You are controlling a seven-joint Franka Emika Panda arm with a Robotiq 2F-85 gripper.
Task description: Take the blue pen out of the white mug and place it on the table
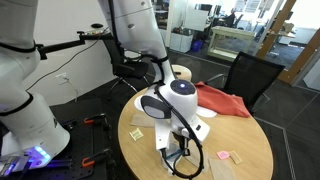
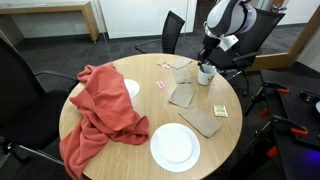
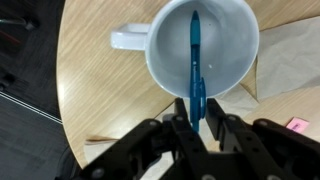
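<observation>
The white mug [image 3: 165, 45] stands on the round tan table [image 3: 95, 95], its handle pointing left in the wrist view. The blue pen [image 3: 195, 50] leans inside it, and its upper end sticks out over the rim. My gripper [image 3: 197, 115] is directly above the mug, with both fingers closing around the pen's upper end. In an exterior view the gripper [image 2: 207, 62] hangs over the mug [image 2: 205, 76] near the table's far edge. In an exterior view the arm and gripper [image 1: 172, 140] partly hide the mug.
A red cloth [image 2: 105, 105] drapes over one side of the table [image 2: 160, 108]. Two white plates [image 2: 174, 146], brown paper sheets [image 2: 185, 95], a yellow note [image 2: 219, 111] and pink notes [image 2: 161, 85] lie on it. Black chairs [image 1: 250, 75] ring the table. A beige cylinder [image 1: 181, 73] stands beyond it.
</observation>
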